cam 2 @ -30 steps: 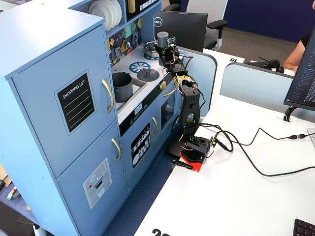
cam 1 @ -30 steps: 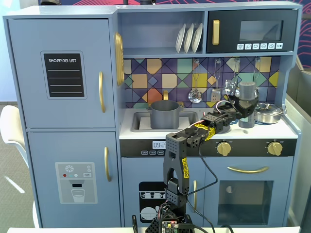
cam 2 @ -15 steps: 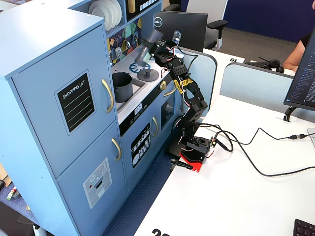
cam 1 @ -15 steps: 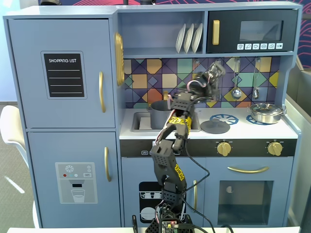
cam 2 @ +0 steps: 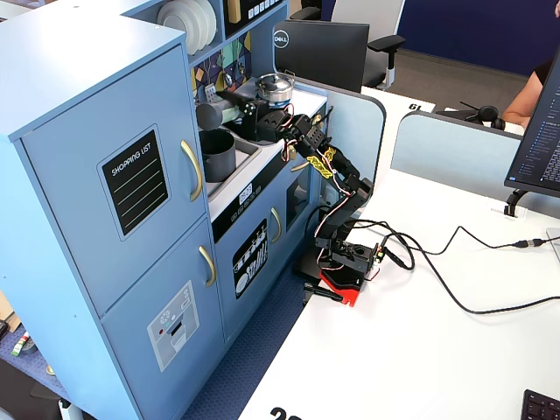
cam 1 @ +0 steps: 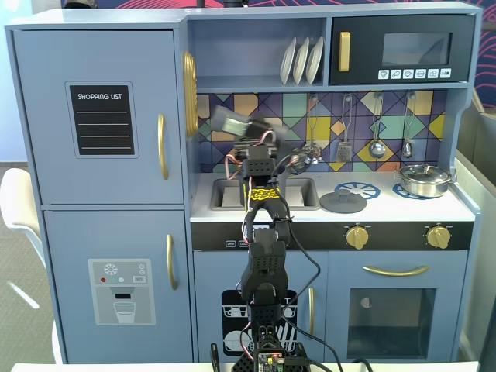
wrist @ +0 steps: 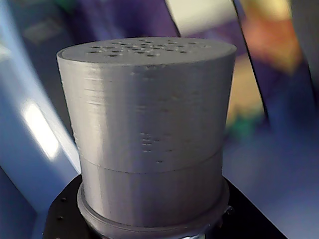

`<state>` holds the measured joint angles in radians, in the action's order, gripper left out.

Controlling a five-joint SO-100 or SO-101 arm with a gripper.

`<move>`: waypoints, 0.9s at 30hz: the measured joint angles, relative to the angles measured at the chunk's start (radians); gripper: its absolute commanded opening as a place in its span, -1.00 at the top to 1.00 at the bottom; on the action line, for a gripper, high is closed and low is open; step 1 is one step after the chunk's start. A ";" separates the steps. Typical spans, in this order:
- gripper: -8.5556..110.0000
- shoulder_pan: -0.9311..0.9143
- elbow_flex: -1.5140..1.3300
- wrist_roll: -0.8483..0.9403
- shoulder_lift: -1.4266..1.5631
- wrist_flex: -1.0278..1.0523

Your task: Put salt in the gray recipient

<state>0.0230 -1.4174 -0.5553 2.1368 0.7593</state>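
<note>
A blue wooden toy kitchen (cam 1: 101, 194) stands against the white desk (cam 2: 420, 350). Its upper left door carries a black "SHOPPING LIST" panel (cam 1: 101, 120). Three white plates (cam 1: 301, 60) stand upright on the open shelf beside a black toy microwave (cam 1: 403, 49). A shiny steel pot (cam 1: 424, 180) sits on the right burner; a flat gray disc, possibly a lid (cam 1: 344, 202), lies on the left burner.
</note>
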 measured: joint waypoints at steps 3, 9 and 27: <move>0.86 0.057 0.031 -0.129 -0.040 0.000; 0.86 0.081 0.103 -0.318 -0.135 -0.043; 0.86 0.017 0.078 -0.617 -0.215 0.028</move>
<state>0.0399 -1.3392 -1.1720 1.9221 0.7869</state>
